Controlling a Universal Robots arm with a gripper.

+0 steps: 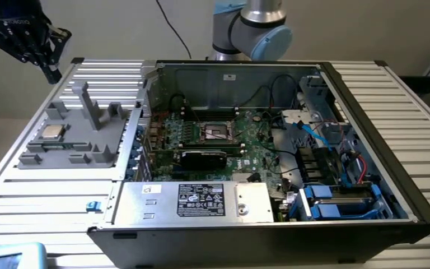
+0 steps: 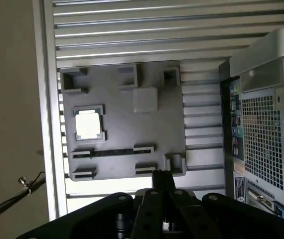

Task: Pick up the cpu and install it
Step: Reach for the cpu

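Note:
The cpu is a small flat silver square lying in a recess of the grey holder tray on the exterior view's left. In the wrist view the cpu shines bright on the same tray. My gripper hangs high above the tray on the exterior view's left, shut with nothing in it. Its black fingers meet at a point in the wrist view. The motherboard socket lies open inside the computer case.
The open case holds a black graphics card, a silver power supply box, cables and blue drive caddies. Grey posts stand up from the tray. The slatted aluminium table extends around the case. A loose cable lies off the table's edge.

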